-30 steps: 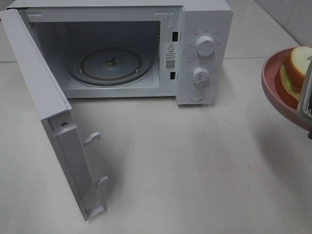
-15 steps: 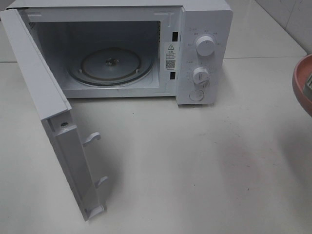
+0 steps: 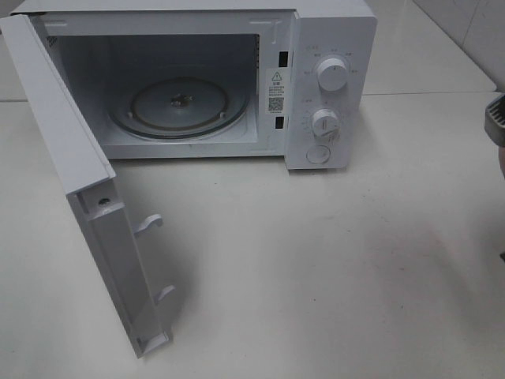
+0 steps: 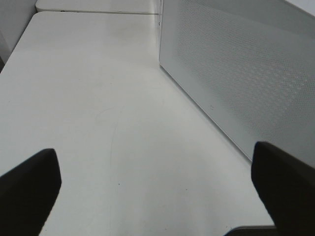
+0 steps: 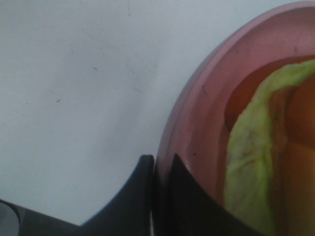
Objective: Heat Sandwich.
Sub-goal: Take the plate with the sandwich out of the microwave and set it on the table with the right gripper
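The white microwave (image 3: 331,87) carries a warning triangle with small print and a QR-style code (image 3: 275,103) on its frame, none of it readable. Two round ribbed knobs (image 3: 332,73) sit at its 3 o'clock side; a glass turntable (image 3: 180,105) lies inside. The right gripper (image 5: 160,169) pinches the smooth pink plate (image 5: 197,118) rim, and the sandwich (image 5: 261,157) lies on that plate. The left gripper (image 4: 157,191) fingers stand wide apart beside the perforated door (image 4: 246,73).

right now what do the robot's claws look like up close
The left claw has two broad, blunt black fingers with a matte finish. The right claw has black fingers too, tapering to curved points. In the exterior high view only a grey ribbed part shows at the right edge.
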Motion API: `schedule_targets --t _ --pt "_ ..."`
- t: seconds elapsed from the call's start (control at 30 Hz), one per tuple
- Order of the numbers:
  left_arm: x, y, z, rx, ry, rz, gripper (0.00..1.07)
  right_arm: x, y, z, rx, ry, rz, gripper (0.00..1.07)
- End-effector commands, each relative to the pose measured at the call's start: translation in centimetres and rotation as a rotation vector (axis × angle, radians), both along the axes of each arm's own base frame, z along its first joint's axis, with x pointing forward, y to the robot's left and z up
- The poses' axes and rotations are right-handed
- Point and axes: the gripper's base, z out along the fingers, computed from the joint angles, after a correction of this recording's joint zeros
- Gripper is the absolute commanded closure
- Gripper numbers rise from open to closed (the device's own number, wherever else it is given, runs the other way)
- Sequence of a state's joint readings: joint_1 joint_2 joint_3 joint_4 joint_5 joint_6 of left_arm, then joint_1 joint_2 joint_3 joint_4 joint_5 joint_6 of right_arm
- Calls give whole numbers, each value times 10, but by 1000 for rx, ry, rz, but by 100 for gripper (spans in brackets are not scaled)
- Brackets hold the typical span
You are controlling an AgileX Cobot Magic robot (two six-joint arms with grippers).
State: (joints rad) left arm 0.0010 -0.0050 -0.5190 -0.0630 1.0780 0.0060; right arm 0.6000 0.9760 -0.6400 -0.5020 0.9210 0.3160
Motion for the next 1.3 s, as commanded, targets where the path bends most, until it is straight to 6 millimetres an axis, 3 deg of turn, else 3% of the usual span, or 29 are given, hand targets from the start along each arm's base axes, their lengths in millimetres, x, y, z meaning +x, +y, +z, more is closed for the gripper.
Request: schedule_targets --t 0.03,0.33,0.73,1.3 --pt "0 0 -1 -6 -4 4 9 6 1 0 -6 -32 -28 105" --pt "0 0 -1 -6 -4 4 9 19 4 -11 0 -43 -187 105" --pt "0 0 -1 -6 -4 4 9 35 12 -26 -14 -58 -239 105" --pt "0 0 -1 -6 -4 4 9 66 31 -76 -69 -19 -268 104"
